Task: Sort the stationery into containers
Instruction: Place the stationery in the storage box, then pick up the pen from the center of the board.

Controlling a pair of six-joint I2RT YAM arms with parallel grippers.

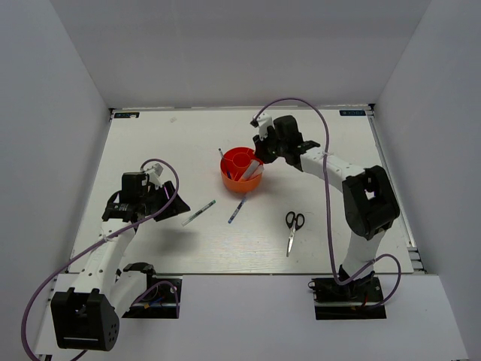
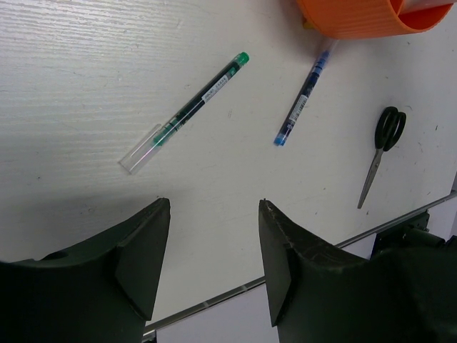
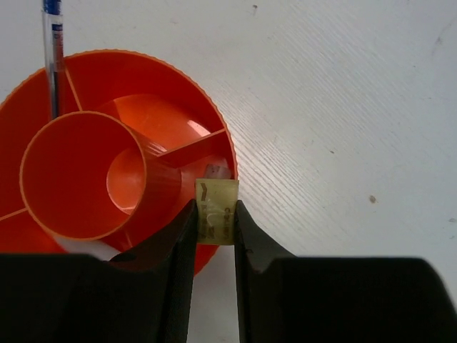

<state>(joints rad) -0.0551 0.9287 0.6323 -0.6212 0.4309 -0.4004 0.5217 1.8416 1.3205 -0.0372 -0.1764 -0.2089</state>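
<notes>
– Currently, what is the state of the right hand (image 3: 214,214)?
– Partly closed. Its fingers (image 3: 178,243) are clamped on a small beige eraser block (image 3: 216,191). The block sits at the rim of the round orange organizer (image 3: 143,58), over the edge of an outer ring compartment and beside the central well (image 3: 78,175).
– What does the organizer contain?
– One blue pen (image 3: 51,43) stands in a ring compartment on the far left side, leaning on the rim. The overhead view shows pale items in the near right compartment, too small to identify.
– State of the left hand (image 2: 214,207)?
– Partly open and holding nothing. It is raised above the bench (image 2: 71,57), to the left of the organizer and well apart from it.
– Which items lie on the bench?
– Three.
1. A green pen (image 2: 193,111) with a clear cap lies just beyond the left hand's fingertips.
2. A second blue pen (image 2: 303,100) lies between the green pen and the scissors (image 2: 382,150), with one end near the organizer's base.
3. The scissors, black-handled, lie closed to the right of both pens, nearer the front edge of the bench.
</notes>
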